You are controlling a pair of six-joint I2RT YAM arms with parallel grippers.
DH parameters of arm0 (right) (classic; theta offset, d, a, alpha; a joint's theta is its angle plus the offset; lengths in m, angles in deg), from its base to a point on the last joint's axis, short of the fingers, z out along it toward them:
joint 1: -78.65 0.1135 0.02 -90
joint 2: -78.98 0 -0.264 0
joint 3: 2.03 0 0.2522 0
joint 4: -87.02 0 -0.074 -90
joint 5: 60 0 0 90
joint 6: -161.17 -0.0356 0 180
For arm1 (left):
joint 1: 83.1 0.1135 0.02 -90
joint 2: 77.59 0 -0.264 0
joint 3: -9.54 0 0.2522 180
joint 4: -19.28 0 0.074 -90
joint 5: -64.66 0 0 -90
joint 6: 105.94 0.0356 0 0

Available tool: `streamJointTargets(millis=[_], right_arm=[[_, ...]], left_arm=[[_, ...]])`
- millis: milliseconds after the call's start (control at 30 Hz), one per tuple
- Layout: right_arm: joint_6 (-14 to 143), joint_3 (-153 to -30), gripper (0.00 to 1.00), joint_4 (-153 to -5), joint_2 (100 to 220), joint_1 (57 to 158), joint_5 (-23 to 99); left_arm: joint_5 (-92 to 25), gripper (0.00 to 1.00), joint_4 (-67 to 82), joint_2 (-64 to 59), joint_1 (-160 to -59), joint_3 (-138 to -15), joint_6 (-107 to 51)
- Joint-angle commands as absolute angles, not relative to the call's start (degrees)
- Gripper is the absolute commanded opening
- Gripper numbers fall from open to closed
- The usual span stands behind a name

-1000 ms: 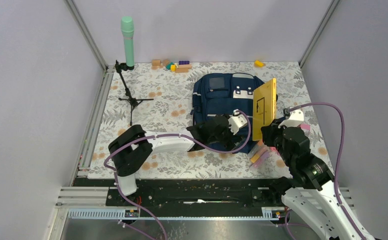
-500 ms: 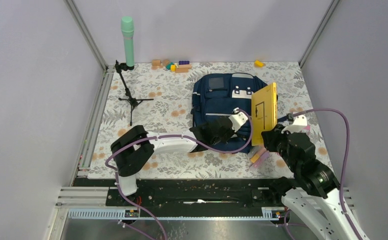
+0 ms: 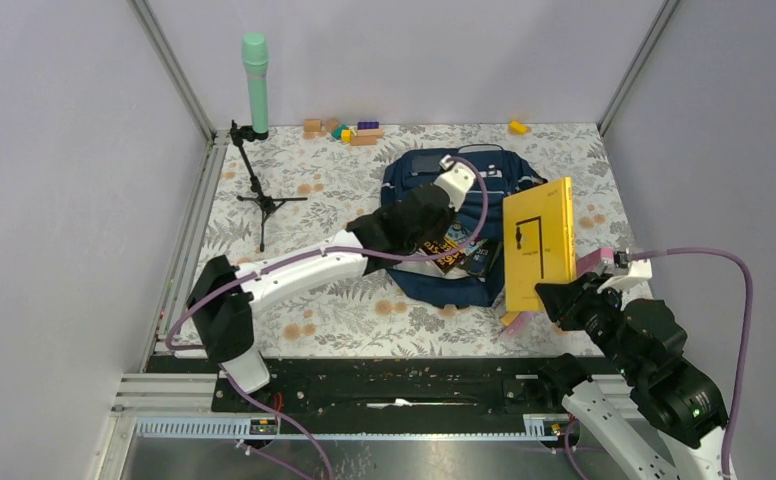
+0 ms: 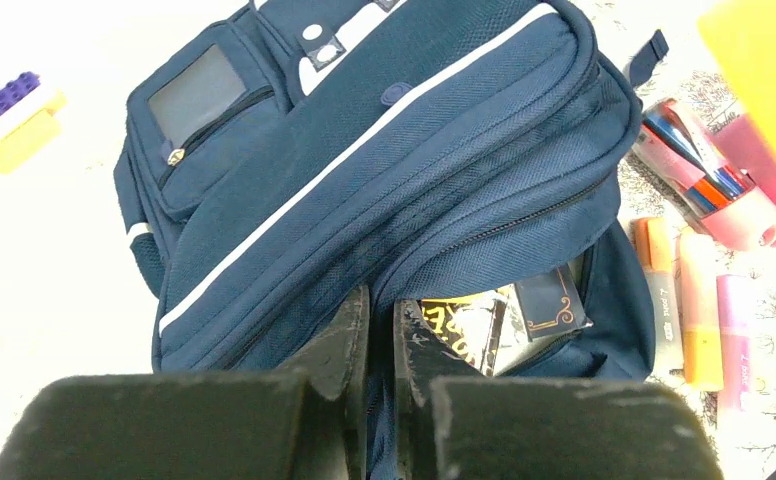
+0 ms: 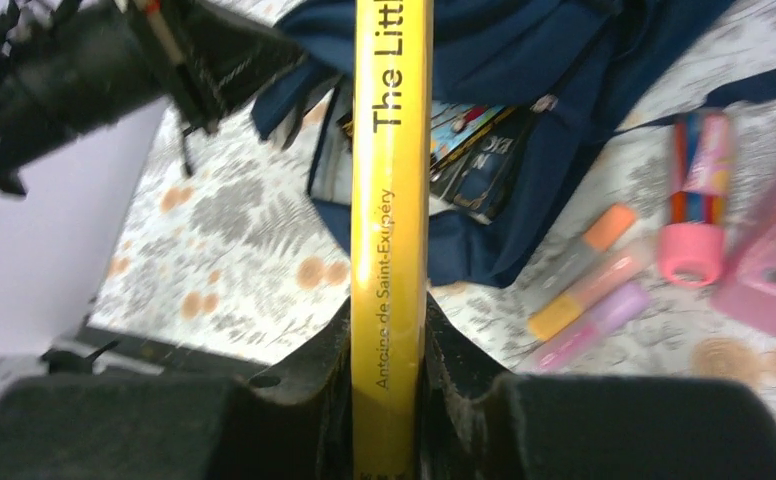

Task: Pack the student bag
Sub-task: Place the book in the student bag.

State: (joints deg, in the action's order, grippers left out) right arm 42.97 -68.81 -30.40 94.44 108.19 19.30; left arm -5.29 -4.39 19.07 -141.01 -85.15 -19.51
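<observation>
So the left tool (image 4: 381, 300) had swung up and back since a second ago, pinched shut on the student bag's (image 3: 444, 290) flap. The bag lay mid-desk (image 3: 314, 210), books (image 4: 504, 320) peeking out. The right tool (image 5: 389, 335) clamped a yellow book (image 5: 391, 200), spine reading "The Litt…" and "Antoine de Saint-Exupéry".

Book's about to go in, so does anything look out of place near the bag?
Nothing damaged, but dark books jut from the open mouth of the student bag, and highlighters lie loose beside it.
</observation>
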Motion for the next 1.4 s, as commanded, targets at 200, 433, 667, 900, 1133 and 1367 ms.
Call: streamJointTargets(millis=[200, 433, 667, 900, 1133, 1367], right_arm=[[32.78, -62.09, 0.00, -47.24, 95.60, 107.98, 53.25], [27.05, -56.45, 0.00, -61.91, 100.69, 108.08, 64.44], [21.23, -49.80, 0.00, -72.51, 107.22, 111.52, 66.35], [18.98, -45.51, 0.00, -83.75, 117.08, 120.81, 58.96], [8.58, -38.92, 0.00, -102.43, 128.98, 120.81, 46.30], [5.27, -40.61, 0.00, -116.19, 138.35, 121.19, 33.47]], left_arm=[[-4.94, 0.00, -18.62, 10.62, -134.13, -97.24, -26.33], [-11.99, 0.00, -23.52, 6.49, -128.81, -96.71, -28.81], [-16.62, 0.00, -23.12, 3.97, -125.76, -94.64, -28.11], [-24.73, 0.00, -15.04, -0.74, -123.53, -85.49, -29.87], [-27.44, 0.00, -8.23, -6.03, -123.52, -76.24, -28.77], [-28.89, 0.00, -8.05, -6.54, -123.75, -75.31, -29.04]])
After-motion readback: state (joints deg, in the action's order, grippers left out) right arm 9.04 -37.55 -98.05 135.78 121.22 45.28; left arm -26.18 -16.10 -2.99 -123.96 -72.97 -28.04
